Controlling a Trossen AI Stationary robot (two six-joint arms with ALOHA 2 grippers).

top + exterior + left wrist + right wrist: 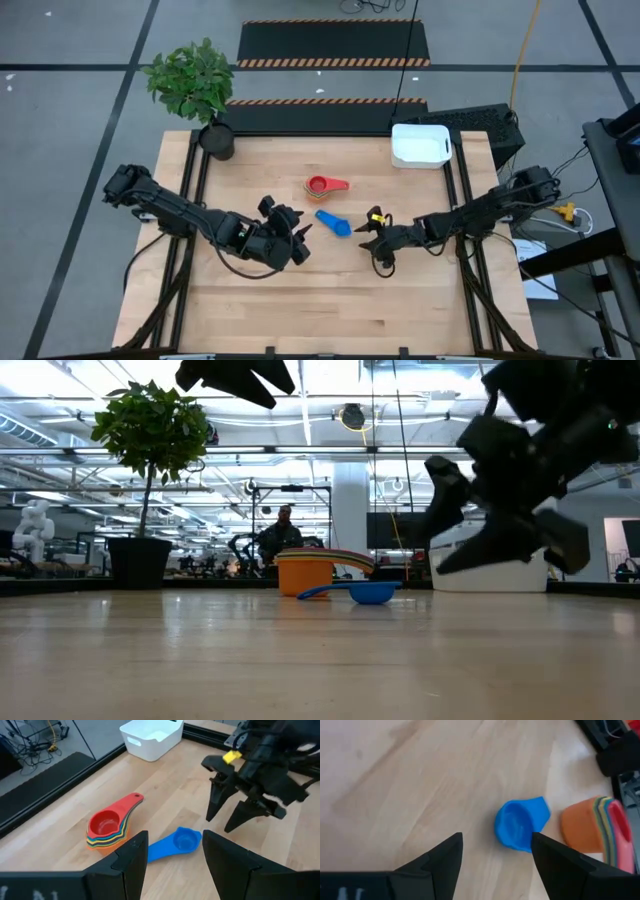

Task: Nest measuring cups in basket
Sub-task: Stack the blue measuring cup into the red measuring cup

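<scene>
Both the left gripper (300, 243) and right gripper (372, 237) hover open and empty beside the lone small blue plastic measuring cup (335, 224). Looks like pickup's next: close on it, then drop it into the nested stack of coloured plastic cups (322, 186). White rectangular plastic basket (420, 146) waits far off.

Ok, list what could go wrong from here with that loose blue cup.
1. The blue cup lies alone on the table between both open claws, the left claw and the right claw; if both close in, they might collide.
2. It lies low and flat, so a pinch could skid it away.
3. The nested stack sits just beyond; a misjudged reach may knock it. The basket is far off and holds no cups.
</scene>
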